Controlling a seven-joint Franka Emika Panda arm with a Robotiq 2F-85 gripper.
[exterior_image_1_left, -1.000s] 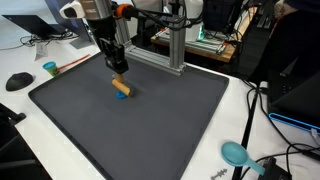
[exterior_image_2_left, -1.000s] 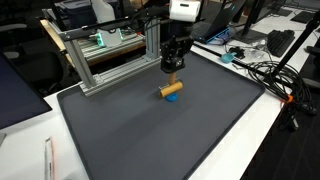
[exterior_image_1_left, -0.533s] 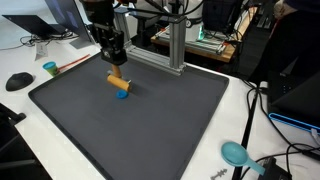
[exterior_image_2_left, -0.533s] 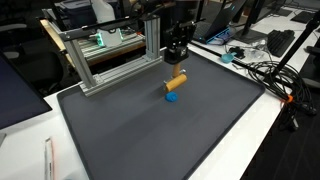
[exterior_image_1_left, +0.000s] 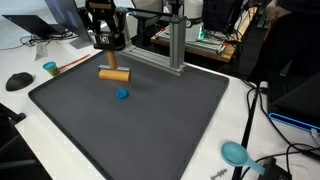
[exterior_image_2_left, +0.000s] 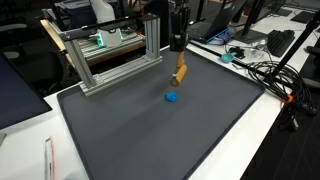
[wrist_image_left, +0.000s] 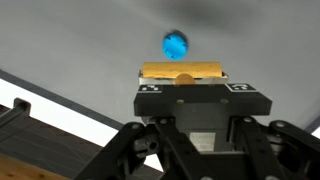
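My gripper (exterior_image_1_left: 107, 38) is shut on the upright handle of a tan wooden cylinder (exterior_image_1_left: 114, 73) and holds it lying level, well above the black mat (exterior_image_1_left: 150, 130). In both exterior views the cylinder (exterior_image_2_left: 181, 72) hangs under the fingers (exterior_image_2_left: 178, 58). A small blue round piece (exterior_image_1_left: 122, 95) lies alone on the mat below it, also seen in an exterior view (exterior_image_2_left: 171, 98). In the wrist view the cylinder (wrist_image_left: 182, 72) sits across the jaws and the blue piece (wrist_image_left: 176, 44) shows beyond it.
An aluminium frame (exterior_image_1_left: 176, 45) stands at the mat's far edge, also in an exterior view (exterior_image_2_left: 110, 65). A teal cup (exterior_image_1_left: 49, 68) and a black mouse (exterior_image_1_left: 18, 81) lie off the mat. A teal scoop (exterior_image_1_left: 235, 153) and cables (exterior_image_2_left: 265, 72) lie on the white table.
My gripper has risen with the tan cylinder, lifting it off the blue piece. The blue piece stays on the mat.
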